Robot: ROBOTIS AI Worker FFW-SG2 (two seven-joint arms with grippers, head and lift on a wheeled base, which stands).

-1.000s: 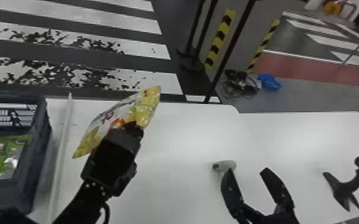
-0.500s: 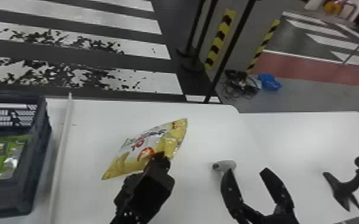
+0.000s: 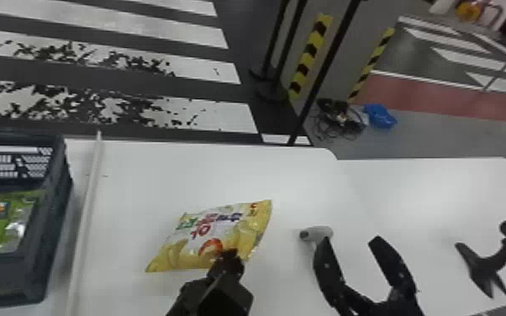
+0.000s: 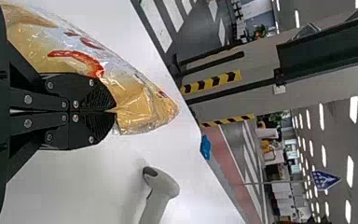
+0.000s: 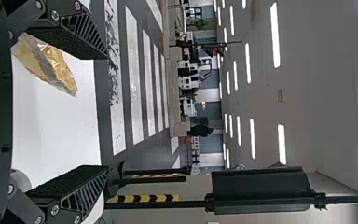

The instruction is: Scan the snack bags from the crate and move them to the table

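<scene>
Jaws: those of the left gripper point(image 3: 228, 255) are closed on the near edge of a yellow-and-white, pillow-shaped plastic snack bag point(image 3: 218, 235), at about five o'clock from its middle; those of the right gripper point(image 3: 351, 240) are spread, with nothing between them. Clock positions below are read in the head view, from that bag. A broad white, smooth-topped table point(image 3: 412, 189) extends beneath, reaching out to three o'clock. At nine o'clock stands a dark blue-grey plastic crate point(image 3: 33, 277) with slotted walls, holding a green, glossy plastic bag point(image 3: 17, 227). A long, thin off-white strip point(image 3: 84, 222) runs between crate and snack bag. The snack bag is over the table, printed face up and slightly tilted; whether it touches the surface cannot be told. At three o'clock, well apart, is a black, curved stand point(image 3: 489, 262); nearer, at three o'clock, a pale grey, rounded handheld scanner point(image 3: 322, 232) lies near the right gripper.
</scene>
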